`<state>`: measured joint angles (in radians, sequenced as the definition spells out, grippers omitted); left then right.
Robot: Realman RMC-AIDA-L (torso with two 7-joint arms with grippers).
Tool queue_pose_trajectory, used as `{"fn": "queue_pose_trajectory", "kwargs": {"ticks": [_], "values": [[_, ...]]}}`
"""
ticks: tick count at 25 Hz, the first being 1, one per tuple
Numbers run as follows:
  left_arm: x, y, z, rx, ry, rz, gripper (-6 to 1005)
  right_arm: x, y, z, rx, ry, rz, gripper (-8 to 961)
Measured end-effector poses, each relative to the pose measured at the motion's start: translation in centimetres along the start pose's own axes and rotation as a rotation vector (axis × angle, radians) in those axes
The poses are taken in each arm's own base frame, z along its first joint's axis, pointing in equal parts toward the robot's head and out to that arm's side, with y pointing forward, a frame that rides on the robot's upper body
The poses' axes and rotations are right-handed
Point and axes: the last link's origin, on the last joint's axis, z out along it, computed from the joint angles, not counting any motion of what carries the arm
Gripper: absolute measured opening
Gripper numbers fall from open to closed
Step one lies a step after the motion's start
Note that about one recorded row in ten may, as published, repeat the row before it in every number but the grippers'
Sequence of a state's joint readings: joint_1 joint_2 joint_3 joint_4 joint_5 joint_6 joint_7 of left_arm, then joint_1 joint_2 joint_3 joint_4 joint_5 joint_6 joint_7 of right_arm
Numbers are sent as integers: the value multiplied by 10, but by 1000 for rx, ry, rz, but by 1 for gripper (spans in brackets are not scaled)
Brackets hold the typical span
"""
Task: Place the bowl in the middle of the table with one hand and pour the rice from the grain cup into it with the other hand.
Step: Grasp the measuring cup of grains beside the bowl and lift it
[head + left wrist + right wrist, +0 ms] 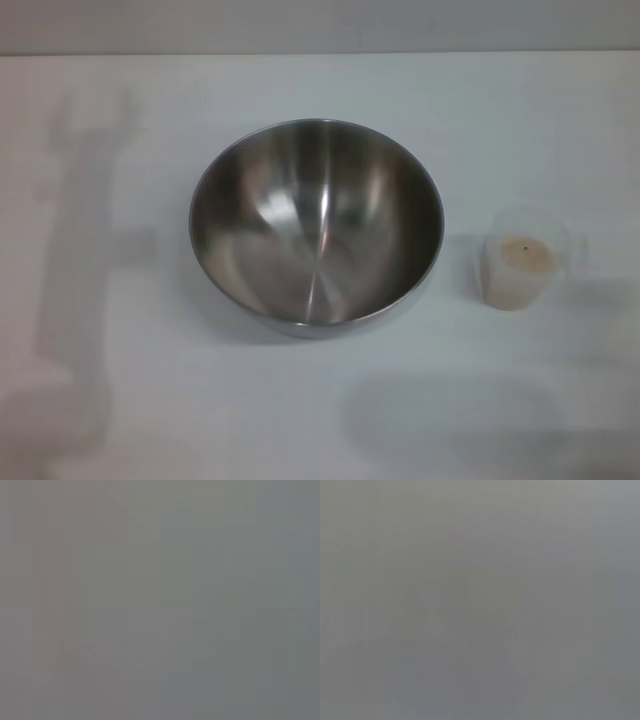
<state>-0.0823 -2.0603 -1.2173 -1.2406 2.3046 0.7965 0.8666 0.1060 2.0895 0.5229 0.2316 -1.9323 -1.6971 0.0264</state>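
Head view: bowl point(316, 228) sits mid-bench, empty; pour not started.
Grain cup point(522, 265) stands upright right of the bowl, apart from it, long axis vertical, mouth up, rice point(526, 255) inside. Bowl opens upward, round, no long axis. Bench point(100, 400) shows arm shadows only; neither end effector visible, both grippers empty, left one open, whether the right is open can't be told. Left wrist view: blank grey, nothing readable. Right wrist view: same, nothing distinct.
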Motion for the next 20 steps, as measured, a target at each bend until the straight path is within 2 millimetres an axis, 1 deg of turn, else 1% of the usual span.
{"fn": "queue_pose_trajectory", "kwargs": {"ticks": [1, 2, 3, 4, 5, 6, 7, 10, 11, 12, 15, 16, 17, 20], "values": [[-12, -3, -22, 24, 64, -31, 841, -1, 0, -8, -22, 5, -10, 828], [-12, -3, -22, 24, 64, -31, 841, -1, 0, -8, -22, 5, -10, 828], [-25, -6, -44, 3, 130, -79, 841, -1, 2, -17, -53, 16, -16, 828], [-25, -6, -44, 3, 130, -79, 841, -1, 2, -17, -53, 16, -16, 828], [-34, -8, -54, -14, 147, -114, 841, -1, 3, -22, -68, 24, -17, 828], [-51, -13, -69, -40, 164, -187, 841, -1, 6, -31, -93, 43, -13, 828], [-68, -18, -78, -60, 142, -220, 841, 0, 7, -40, -108, 64, -11, 828], [-72, -19, -80, -69, 135, -225, 840, 1, 8, -43, -111, 77, -10, 827], [-85, -21, -83, -96, 93, -226, 840, 4, 8, -48, -110, 106, -10, 827], [-89, -21, -84, -106, 77, -222, 840, 9, 10, -50, -120, 142, -8, 827], [-90, -20, -83, -107, 69, -220, 840, 11, 11, -51, -131, 160, -6, 827], [-92, -20, -81, -102, 59, -223, 840, 17, 17, -52, -165, 195, -1, 827], [-92, -20, -81, -102, 59, -223, 840, 17, 17, -52, -165, 195, -1, 827], [-92, -18, -78, -109, 57, -222, 840, 26, 25, -49, -211, 250, 5, 827]]}}
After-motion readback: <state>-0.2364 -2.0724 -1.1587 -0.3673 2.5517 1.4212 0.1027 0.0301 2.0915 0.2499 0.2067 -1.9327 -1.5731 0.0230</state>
